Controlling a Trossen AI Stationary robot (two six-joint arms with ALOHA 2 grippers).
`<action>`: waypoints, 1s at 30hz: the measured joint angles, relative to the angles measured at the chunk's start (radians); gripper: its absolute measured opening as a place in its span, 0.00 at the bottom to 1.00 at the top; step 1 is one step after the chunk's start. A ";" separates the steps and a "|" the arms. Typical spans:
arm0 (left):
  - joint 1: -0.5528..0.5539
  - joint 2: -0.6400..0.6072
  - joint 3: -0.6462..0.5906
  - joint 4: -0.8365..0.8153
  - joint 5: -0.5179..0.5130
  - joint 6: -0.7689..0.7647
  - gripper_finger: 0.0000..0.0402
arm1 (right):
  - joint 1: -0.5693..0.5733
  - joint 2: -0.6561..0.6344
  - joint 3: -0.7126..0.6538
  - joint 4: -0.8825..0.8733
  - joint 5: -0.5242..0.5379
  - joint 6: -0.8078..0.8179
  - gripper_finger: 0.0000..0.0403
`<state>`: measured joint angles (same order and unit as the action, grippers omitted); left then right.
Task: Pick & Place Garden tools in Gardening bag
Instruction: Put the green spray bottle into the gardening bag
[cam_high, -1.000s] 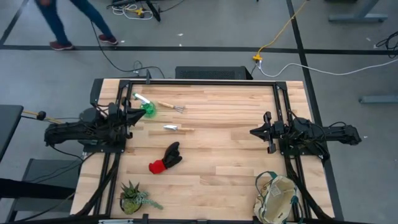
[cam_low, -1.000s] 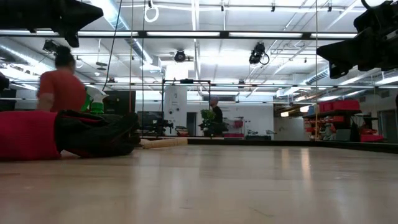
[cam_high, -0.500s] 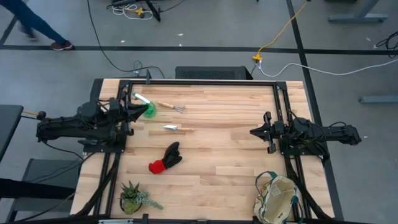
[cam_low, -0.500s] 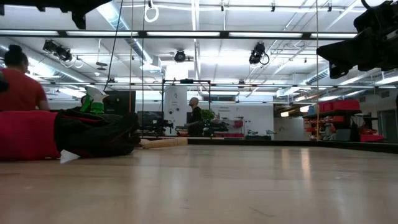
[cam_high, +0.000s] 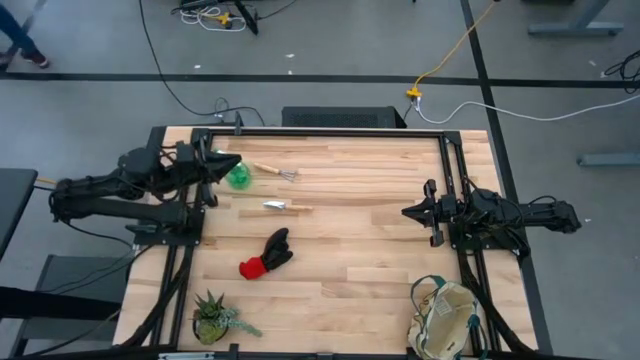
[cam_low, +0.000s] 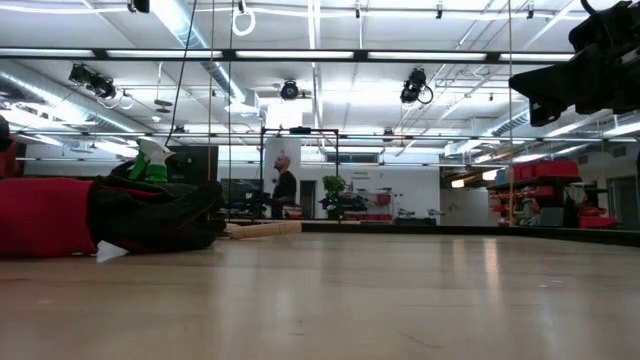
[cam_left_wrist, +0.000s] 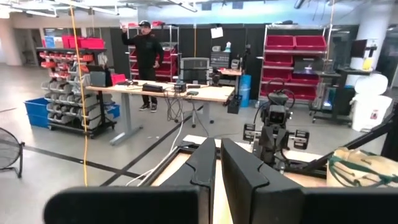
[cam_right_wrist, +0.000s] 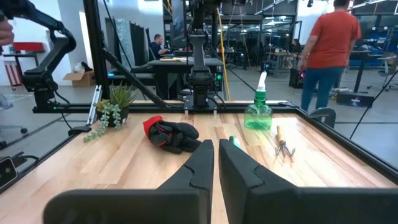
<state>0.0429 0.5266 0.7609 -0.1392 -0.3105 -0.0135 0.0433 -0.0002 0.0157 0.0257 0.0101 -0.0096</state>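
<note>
On the wooden table lie the rake (cam_high: 276, 171), the trowel (cam_high: 287, 207) and the red-and-black gloves (cam_high: 266, 255), all flat on the boards. The green bottle-like piece (cam_high: 238, 177) with its white top stands by the rake, upright in the right wrist view (cam_right_wrist: 257, 115). The beige gardening bag (cam_high: 447, 320) sits at the near right corner. My left gripper (cam_high: 233, 163) hangs shut, raised above the table's left side, beside the green piece. My right gripper (cam_high: 408, 212) is shut and level at the right side, holding nothing.
A small spiky potted plant (cam_high: 215, 315) stands at the near left corner. Black frame rails (cam_high: 320, 131) run along the far edge and both sides. Bare boards lie between the gloves and the bag. People walk in the room beyond.
My left gripper has risen well above the table and left the low view's top edge, staying shut and about level. The tools, the bag and my right arm have kept still. A person has walked off past the far left of the table.
</note>
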 joint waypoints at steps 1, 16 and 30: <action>0.000 0.010 0.016 -0.006 -0.007 0.000 0.08 | 0.000 0.000 0.000 0.000 0.000 0.000 0.07; 0.000 0.126 0.149 -0.153 -0.053 -0.001 0.08 | 0.000 0.000 0.000 0.000 0.000 0.000 0.07; 0.000 0.148 0.150 -0.190 -0.048 -0.005 0.08 | 0.000 0.000 0.000 0.000 0.000 0.000 0.07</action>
<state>0.0429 0.6746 0.9104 -0.3296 -0.3583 -0.0189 0.0431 -0.0002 0.0158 0.0254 0.0101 -0.0093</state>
